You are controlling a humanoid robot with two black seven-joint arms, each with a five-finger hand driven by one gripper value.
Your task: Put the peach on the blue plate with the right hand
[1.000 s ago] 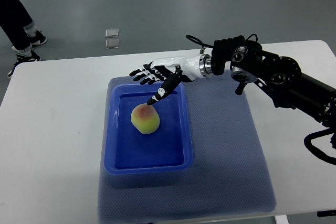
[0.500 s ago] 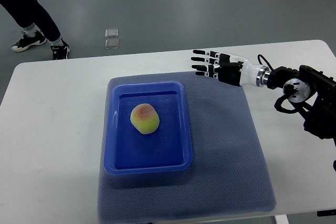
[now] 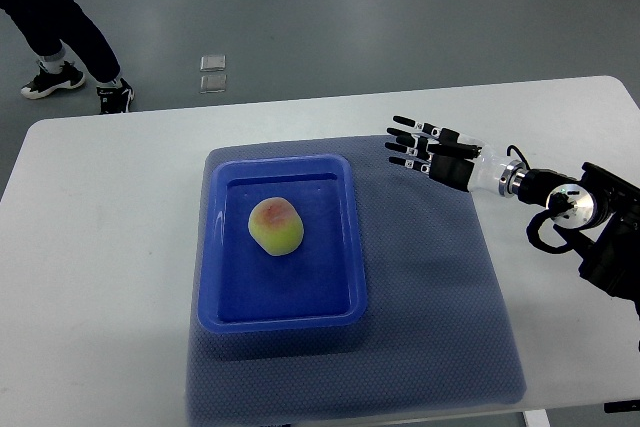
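Your right hand (image 3: pixel 428 152) hangs over the mat (image 3: pixel 430 277) to the right of the plate (image 3: pixel 340 237), fingers spread and empty, pointing left toward the picture's far-left side. You can see the peach (image 3: pixel 275 226) lying in the blue plate, left of centre, well apart from the hand; its long axis runs roughly from upper left to lower right, reddish blush facing up. No label or writing is readable on anything.
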